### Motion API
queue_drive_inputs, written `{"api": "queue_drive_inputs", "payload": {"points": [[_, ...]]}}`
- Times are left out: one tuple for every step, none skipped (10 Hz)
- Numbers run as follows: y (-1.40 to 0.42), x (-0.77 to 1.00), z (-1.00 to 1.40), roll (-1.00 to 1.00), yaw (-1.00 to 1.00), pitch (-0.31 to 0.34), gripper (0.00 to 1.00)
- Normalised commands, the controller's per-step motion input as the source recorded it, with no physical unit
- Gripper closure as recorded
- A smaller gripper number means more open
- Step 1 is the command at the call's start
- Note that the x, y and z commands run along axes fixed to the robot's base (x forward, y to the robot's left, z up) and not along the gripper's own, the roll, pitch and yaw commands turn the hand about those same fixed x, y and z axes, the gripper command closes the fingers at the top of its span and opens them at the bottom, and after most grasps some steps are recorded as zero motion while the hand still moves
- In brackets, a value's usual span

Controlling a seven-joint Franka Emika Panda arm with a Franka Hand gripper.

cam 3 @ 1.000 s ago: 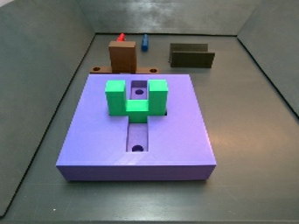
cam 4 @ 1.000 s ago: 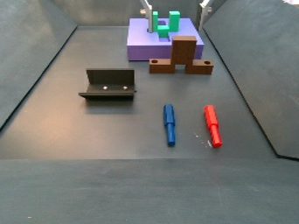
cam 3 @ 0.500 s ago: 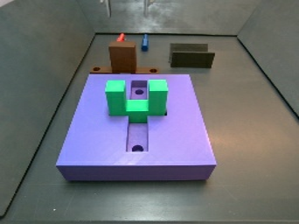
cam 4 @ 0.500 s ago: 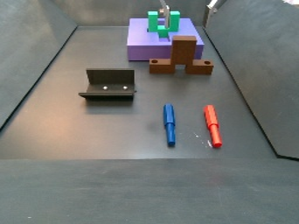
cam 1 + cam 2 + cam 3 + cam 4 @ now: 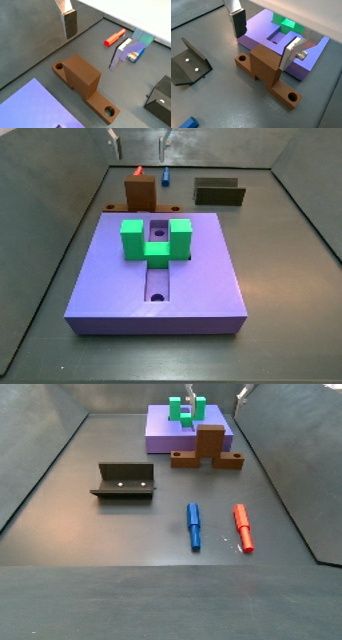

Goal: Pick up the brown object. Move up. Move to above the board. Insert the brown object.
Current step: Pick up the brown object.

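The brown object lies on the floor behind the board: a flat bar with an upright block in its middle and a round hole near each end. My gripper hangs open high above it. In both wrist views the silver fingers stand either side of the brown block, apart from it, with nothing between them. The purple board carries a green bracket over its slot.
The dark fixture stands on the floor to one side. A blue pen and a red pen lie side by side beyond the brown object. Grey walls close the floor in.
The gripper's fingers have come down further into one side view, towards the brown object. Nothing on the floor has moved.
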Motion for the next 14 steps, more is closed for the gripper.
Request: {"api": "queue_drive_inputs", "payload": {"points": [[-0.17,0.0,-0.34,-0.05,0.03,-0.117,0.0],[-0.19,0.0,-0.32,-0.07,0.05,-0.119,0.0],[-0.21,0.0,-0.27,-0.06,0.02,-0.109,0.0],[-0.16,0.0,-0.22,-0.02,0.02,-0.07,0.0],[-0.11,0.03,-0.19,-0.03,0.04,-0.037,0.0],[-0.09,0.05,-0.19,-0.04,0.07,-0.033,0.0],[-0.08,0.0,-0.19,-0.02,0.04,-0.043,0.0],[0.0,0.09,-0.3,0.0,0.01,-0.066,0.0],[0.0,0.02,-0.36,0.0,0.0,-0.077,0.0],[0.0,0.05,-0.38,0.0,0.0,-0.066,0.0],[0.0,0.03,-0.39,0.0,0.0,-0.051,0.0],[0.01,0.0,-0.28,0.05,-0.01,-0.004,0.0],[0.02,0.0,-0.13,0.05,-0.05,0.0,0.0],[0.04,0.0,-0.05,0.06,-0.08,0.007,0.0]]}}
